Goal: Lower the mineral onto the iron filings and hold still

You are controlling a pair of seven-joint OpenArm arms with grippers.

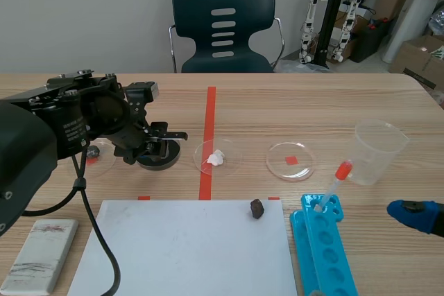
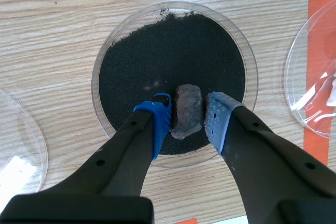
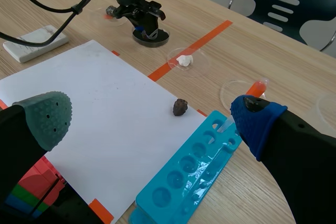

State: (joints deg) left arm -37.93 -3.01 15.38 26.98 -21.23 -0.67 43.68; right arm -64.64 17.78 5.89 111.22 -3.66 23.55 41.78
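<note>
At the left, the left hand (image 2: 188, 115) is clamped on one grey mineral (image 2: 187, 103), which sits on the iron filings (image 2: 168, 56) in the second of four clear dishes (image 2: 97, 80). One dark stone (image 1: 257, 208) lies on one white sheet (image 1: 180, 247). Further right are one blue tray (image 1: 326, 254) and one beaker (image 1: 377, 150). The right hand (image 3: 153, 119) has its fingers apart. The tabletop (image 1: 291, 102) is wooden, with one chair (image 1: 223, 22) on its far side.

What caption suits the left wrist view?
Left claw holds a grey-brown mineral lump over black iron filings in a round clear plastic dish.
</note>
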